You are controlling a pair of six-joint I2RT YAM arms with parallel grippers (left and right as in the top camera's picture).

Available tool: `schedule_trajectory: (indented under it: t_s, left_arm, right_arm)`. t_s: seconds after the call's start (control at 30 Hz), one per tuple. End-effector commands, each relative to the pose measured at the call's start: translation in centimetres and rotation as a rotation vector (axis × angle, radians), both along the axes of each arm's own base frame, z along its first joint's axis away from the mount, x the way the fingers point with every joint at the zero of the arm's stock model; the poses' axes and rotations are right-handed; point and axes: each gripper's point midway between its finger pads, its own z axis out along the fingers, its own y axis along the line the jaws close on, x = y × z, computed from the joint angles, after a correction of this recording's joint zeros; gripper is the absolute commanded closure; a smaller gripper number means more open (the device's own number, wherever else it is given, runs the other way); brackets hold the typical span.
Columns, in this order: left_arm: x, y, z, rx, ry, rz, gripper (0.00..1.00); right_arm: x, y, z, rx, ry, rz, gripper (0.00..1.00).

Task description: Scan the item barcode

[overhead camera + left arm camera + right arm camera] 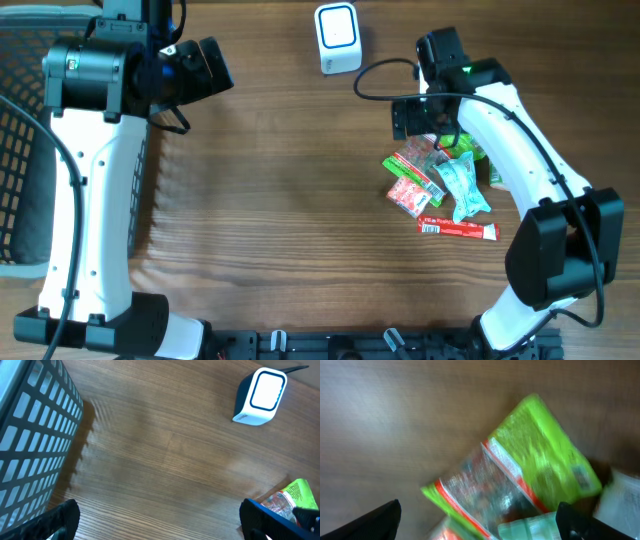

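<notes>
Several snack packets lie in a pile right of centre: a green and clear packet (pixel 415 168), a teal packet (pixel 463 186), a small red packet (pixel 407 196) and a long red stick pack (pixel 458 229). The white barcode scanner (pixel 337 38) stands at the back centre. My right gripper (pixel 412 117) hovers open over the pile's upper left. In the right wrist view the green and clear packet (pixel 520 460) lies below and between the fingers of the right gripper (pixel 477 525), blurred, and nothing is gripped. At the back left, my left gripper (pixel 205 65) is open and empty.
A dark mesh basket (pixel 20 100) stands at the left edge, also seen in the left wrist view as the basket (pixel 35 435). That view shows the scanner (pixel 260 396), bare wood under the left gripper (pixel 162 525), and a green packet (pixel 296 496) at the lower right.
</notes>
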Motion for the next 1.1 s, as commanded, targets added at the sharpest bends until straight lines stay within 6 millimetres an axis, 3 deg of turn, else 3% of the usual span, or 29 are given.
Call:
schedule_trajectory:
  t_s: [0.0, 0.23, 1.07]
  left_arm:
    - [0.0, 0.1, 0.1, 0.006, -0.002, -0.015, 0.00]
    - [0.0, 0.1, 0.1, 0.006, -0.003, -0.015, 0.00]
    - [0.0, 0.1, 0.1, 0.006, -0.002, -0.015, 0.00]
  right_arm:
    - [2.5, 1.1, 2.5, 0.054, -0.136, 0.005, 0.00]
    - [5.0, 1.8, 3.8, 0.084, -0.249, 0.006, 0.00]
    - [5.0, 1.8, 3.8, 0.084, -0.249, 0.007, 0.00]
